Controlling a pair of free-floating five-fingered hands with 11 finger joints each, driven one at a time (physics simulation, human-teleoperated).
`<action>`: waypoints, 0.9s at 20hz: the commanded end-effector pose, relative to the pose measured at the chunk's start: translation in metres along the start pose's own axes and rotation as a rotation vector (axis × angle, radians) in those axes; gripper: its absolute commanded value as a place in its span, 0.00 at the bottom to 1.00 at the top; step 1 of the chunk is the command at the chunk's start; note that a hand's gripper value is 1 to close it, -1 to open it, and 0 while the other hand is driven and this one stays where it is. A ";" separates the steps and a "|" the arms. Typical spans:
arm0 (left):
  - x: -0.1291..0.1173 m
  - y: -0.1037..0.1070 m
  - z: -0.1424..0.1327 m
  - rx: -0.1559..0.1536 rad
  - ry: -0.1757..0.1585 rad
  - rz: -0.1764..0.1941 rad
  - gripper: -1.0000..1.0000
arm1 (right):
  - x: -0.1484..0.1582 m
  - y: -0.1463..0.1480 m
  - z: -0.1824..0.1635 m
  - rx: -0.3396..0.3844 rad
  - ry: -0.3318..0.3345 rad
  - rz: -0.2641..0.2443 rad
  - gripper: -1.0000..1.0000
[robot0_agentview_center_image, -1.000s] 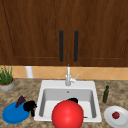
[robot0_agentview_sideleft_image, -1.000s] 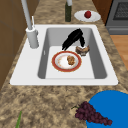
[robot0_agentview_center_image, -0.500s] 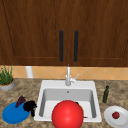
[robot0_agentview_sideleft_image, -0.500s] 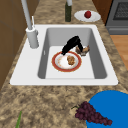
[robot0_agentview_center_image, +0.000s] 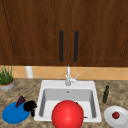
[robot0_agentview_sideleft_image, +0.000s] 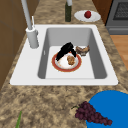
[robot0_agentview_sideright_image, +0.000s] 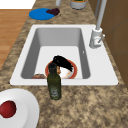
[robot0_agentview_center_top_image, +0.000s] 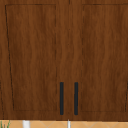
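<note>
Right hand (robot0_agentview_sideleft_image: 65, 51) low in the sink, its grip I cannot tell | red-rimmed plate (robot0_agentview_sideleft_image: 66, 70) directly beneath it, browned food piece (robot0_agentview_sideleft_image: 71, 60) beside it | I judge the plate stiff, breakable, slick: take its rim | left hand (robot0_agentview_center_image: 30, 106) idle.

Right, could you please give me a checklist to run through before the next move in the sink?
1. Robot hand over the red-rimmed plate: ok.
2. Hand touching the brown food: cannot tell.
3. Hand apart from the faucet: ok.
4. Hand apart from the brown item beside the plate: ok.
5. Front view into the sink unblocked by the red ball: not ok.
</note>
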 end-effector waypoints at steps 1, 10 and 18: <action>0.000 0.000 0.000 0.000 0.000 0.000 0.50 | -0.004 0.007 -0.023 -0.017 -0.006 -0.040 0.00; 0.000 0.000 0.000 0.000 0.000 0.000 0.50 | -0.005 0.018 -0.043 0.112 0.000 -0.080 0.00; 0.000 0.000 0.000 0.000 0.000 0.000 0.50 | 0.006 0.009 0.010 0.098 0.060 -0.106 0.00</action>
